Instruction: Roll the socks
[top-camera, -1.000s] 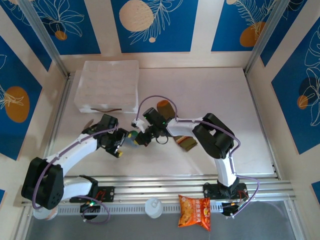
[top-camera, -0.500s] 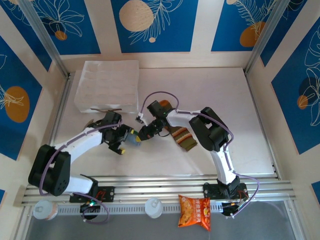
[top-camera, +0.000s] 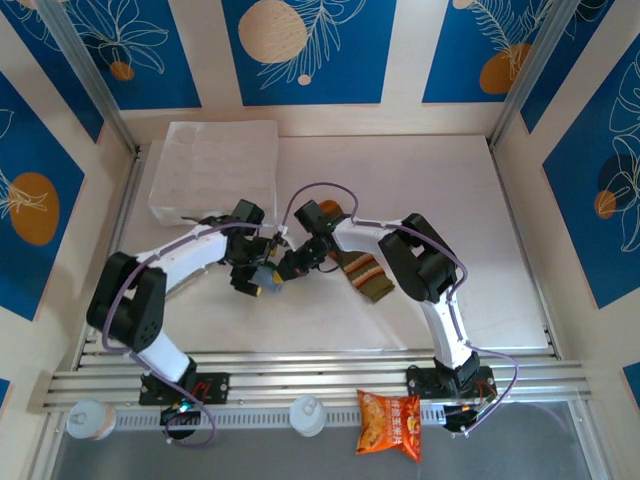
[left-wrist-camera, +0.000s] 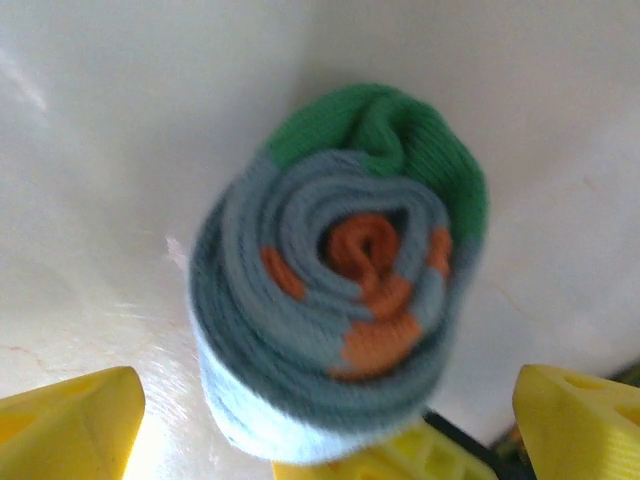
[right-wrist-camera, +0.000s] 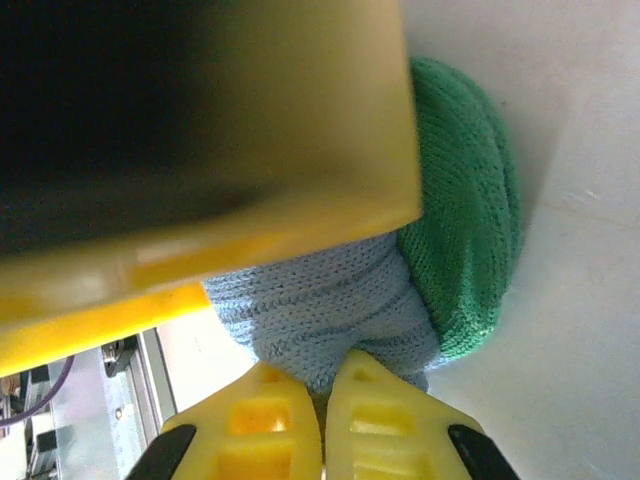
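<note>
Left wrist: grey-blue sock (left-wrist-camera: 340, 270) rolled in a spiral, green outermost; left tool (left-wrist-camera: 325, 415) spread wide; right tool (right-wrist-camera: 320, 400) closed against it.

Left gripper (left-wrist-camera: 326, 420) spread wide, right gripper (right-wrist-camera: 320, 400) pinched shut (both arms reaching inward).

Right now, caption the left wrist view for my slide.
Grey-blue fabric sock, green heel, orange stripes, rolled into a spiral between the fingers of the open left gripper.

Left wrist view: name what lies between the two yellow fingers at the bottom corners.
The rolled grey-blue sock lies between the fingers of the open left gripper, its spiral end facing the camera, in the left wrist view.
</note>
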